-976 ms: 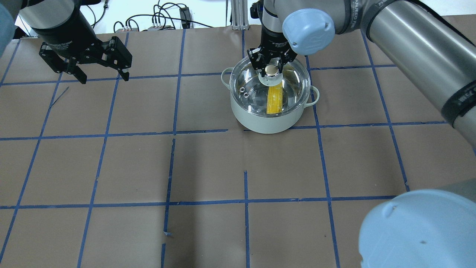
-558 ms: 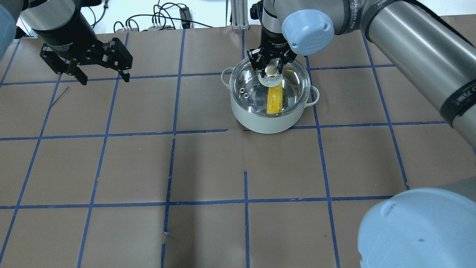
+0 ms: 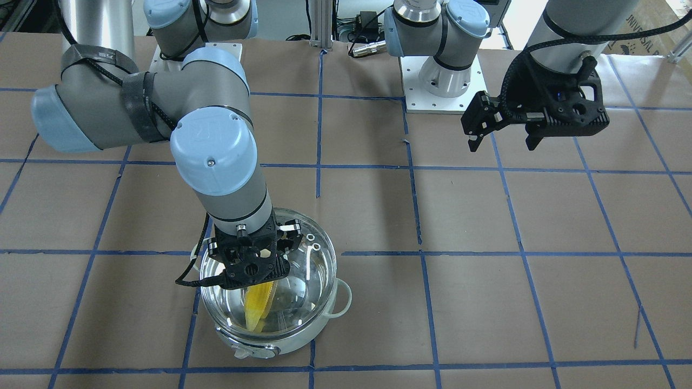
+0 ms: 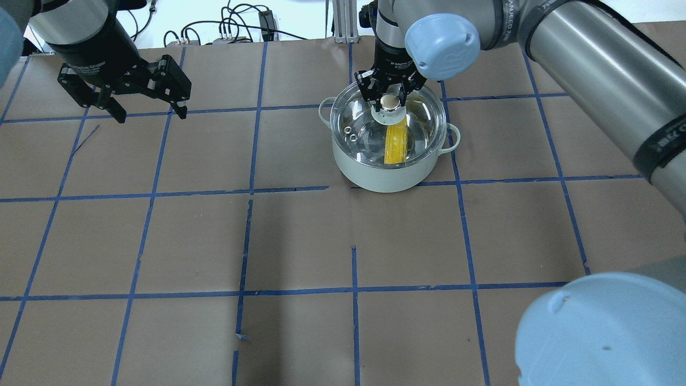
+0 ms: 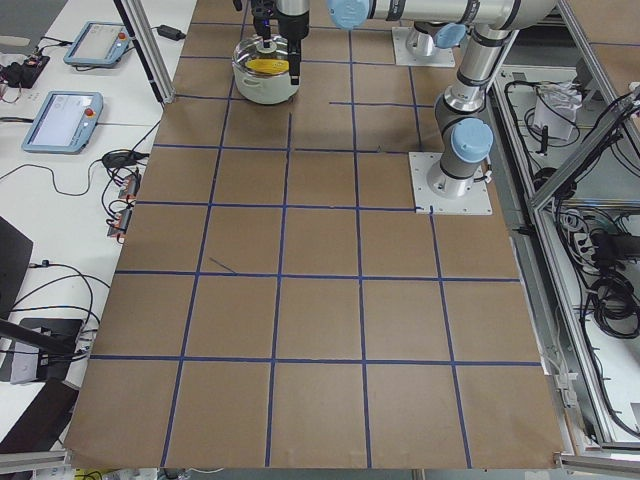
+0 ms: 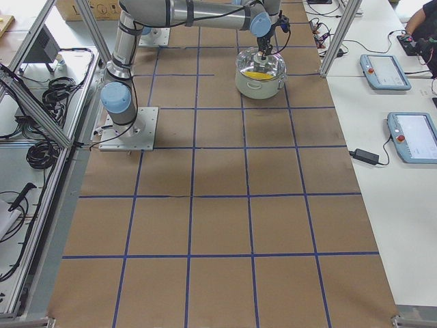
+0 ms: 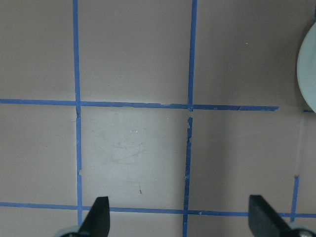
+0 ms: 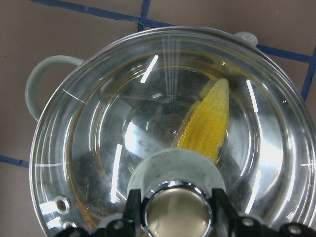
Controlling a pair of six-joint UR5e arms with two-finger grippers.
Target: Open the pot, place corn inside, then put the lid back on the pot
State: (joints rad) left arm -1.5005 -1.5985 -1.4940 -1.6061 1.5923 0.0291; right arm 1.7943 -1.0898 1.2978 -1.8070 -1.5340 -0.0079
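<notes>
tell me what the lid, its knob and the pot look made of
The lid looks like clear glass: the corn shows through and light streaks glint on it. The knob has a mirror-bright, chrome-like metal rim on a matte pale base, perhaps plastic. The pot is smooth pale mint outside, probably enamel or paint over metal.

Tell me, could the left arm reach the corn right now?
Probably not. The corn lies inside the pot under the closed glass lid, whose knob the right gripper grips. The left gripper hangs open, far off over the table.
</notes>
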